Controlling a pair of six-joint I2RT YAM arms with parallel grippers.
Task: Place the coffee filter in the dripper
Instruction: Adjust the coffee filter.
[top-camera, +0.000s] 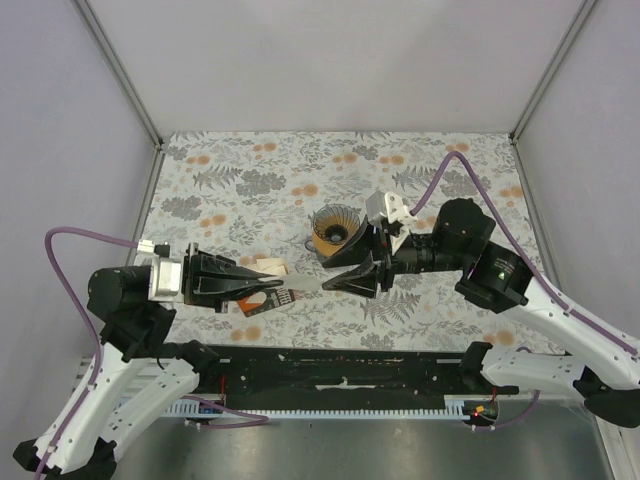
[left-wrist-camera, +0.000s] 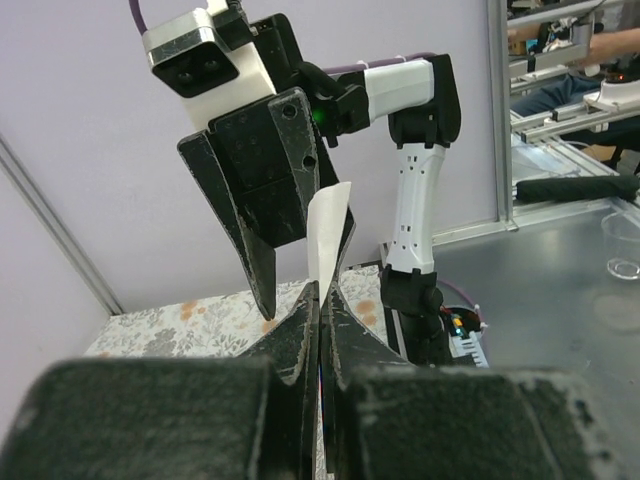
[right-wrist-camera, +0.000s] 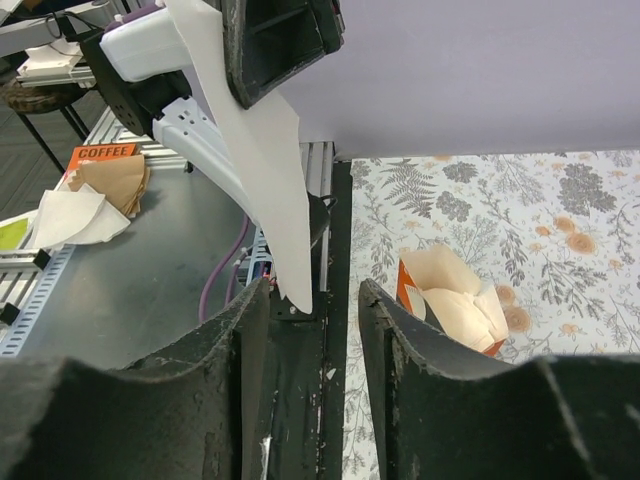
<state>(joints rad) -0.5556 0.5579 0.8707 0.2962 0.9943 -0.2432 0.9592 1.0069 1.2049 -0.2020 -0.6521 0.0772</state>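
The white coffee filter (left-wrist-camera: 328, 235) is pinched at one edge by my left gripper (left-wrist-camera: 325, 290), which is shut on it and holds it in the air above the near part of the table. In the right wrist view the coffee filter (right-wrist-camera: 265, 180) hangs down between the spread fingers of my right gripper (right-wrist-camera: 310, 295), its tip close to the left finger (right-wrist-camera: 245, 320). The right gripper is open and clamps nothing. Seen from above, both grippers face each other with a gap between their tips, left gripper (top-camera: 288, 288) and right gripper (top-camera: 328, 284). The dark wire dripper (top-camera: 335, 230) stands just behind the right gripper.
An orange carton (right-wrist-camera: 450, 300) with tan paper filters in it lies on the floral table (top-camera: 220, 180), under the left gripper. Off the table, on the metal bench, lie another COFFEE carton (right-wrist-camera: 100, 155) and loose filters (right-wrist-camera: 70, 215). Grey walls enclose three sides.
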